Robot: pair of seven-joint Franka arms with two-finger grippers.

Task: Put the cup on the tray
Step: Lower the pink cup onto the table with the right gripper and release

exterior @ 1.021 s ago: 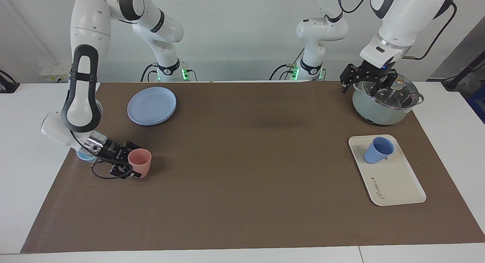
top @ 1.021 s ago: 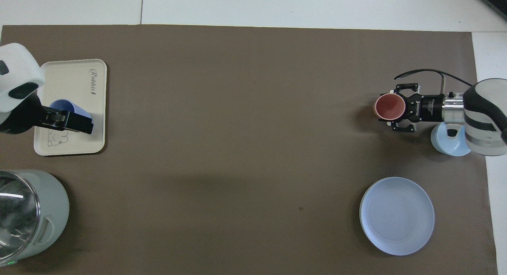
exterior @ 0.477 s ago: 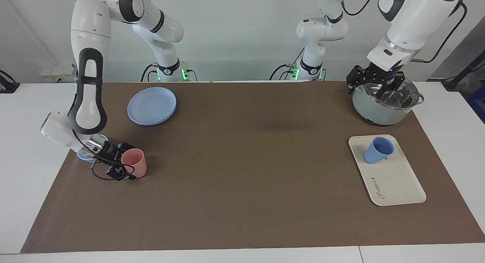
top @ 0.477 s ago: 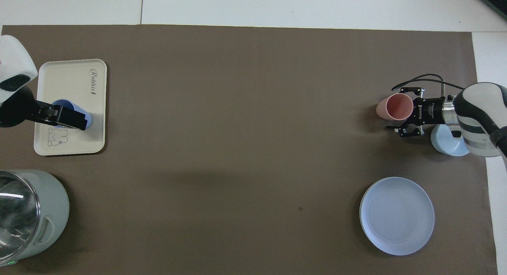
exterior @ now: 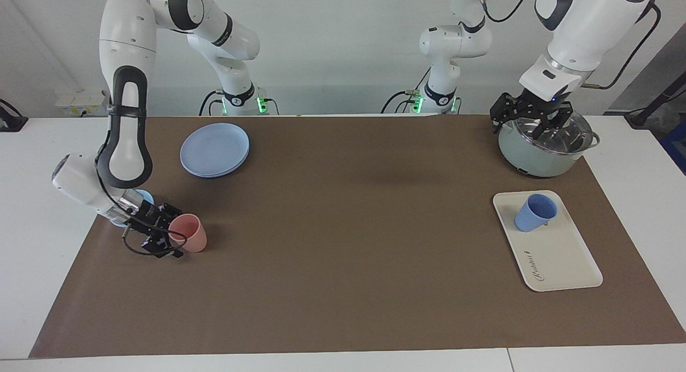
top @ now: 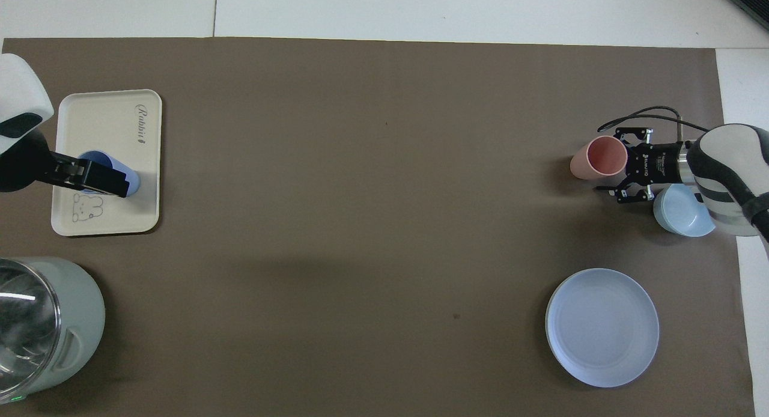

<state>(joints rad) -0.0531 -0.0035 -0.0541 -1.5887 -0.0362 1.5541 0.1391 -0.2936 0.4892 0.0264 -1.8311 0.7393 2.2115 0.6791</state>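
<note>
Left claw hangs spread and empty over the tray; the cup sits upright on the tray, so placing looks done. Right claw, apart beside the pink cup, just needs to back off.

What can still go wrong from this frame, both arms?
1. The right gripper sits low on the mat against the pink tapered plastic cup, fingers spread around it; a sideways pull-out could tip or drag it.
2. Its wrist is right over the light-blue low bowl, which a swing might knock.
3. The periwinkle-blue tapered plastic cup stands on the cream-white rectangular tray near the end closest to the robots; the left gripper, up over that cup, could clip it when descending.
</note>
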